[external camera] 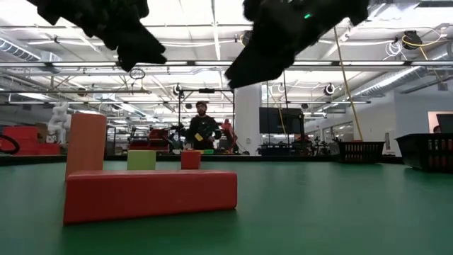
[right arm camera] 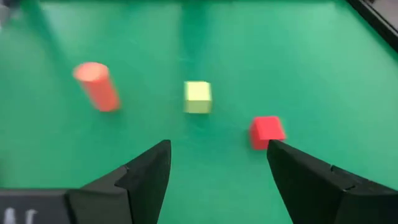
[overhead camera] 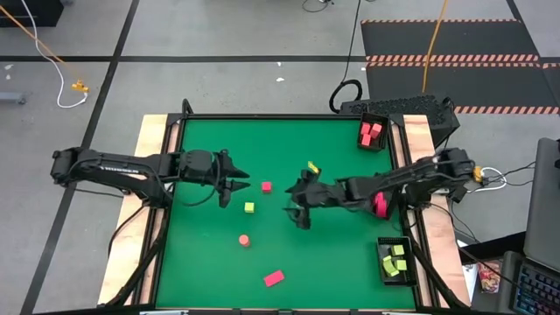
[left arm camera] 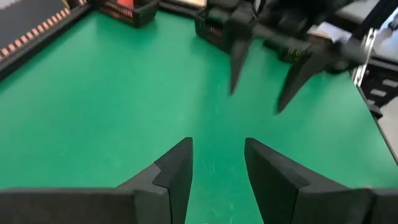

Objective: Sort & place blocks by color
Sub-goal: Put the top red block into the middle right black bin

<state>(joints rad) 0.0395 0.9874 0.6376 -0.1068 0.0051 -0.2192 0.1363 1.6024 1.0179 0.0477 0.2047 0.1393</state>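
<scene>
- The left gripper hovers over the green bench, fingers apart and empty.
- The right gripper hangs mid-bench, fingers spread wide, holding nothing.
- Between them lie a red cube and a yellow-green cube; a red cylinder and a red brick lie nearer the front edge.

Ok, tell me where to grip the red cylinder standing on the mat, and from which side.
Grip the red cylinder across its curved side, coming straight down from above. It stands upright with bare mat around it, well apart from the yellow-green cube, so open fingers probably fit either side.
</scene>
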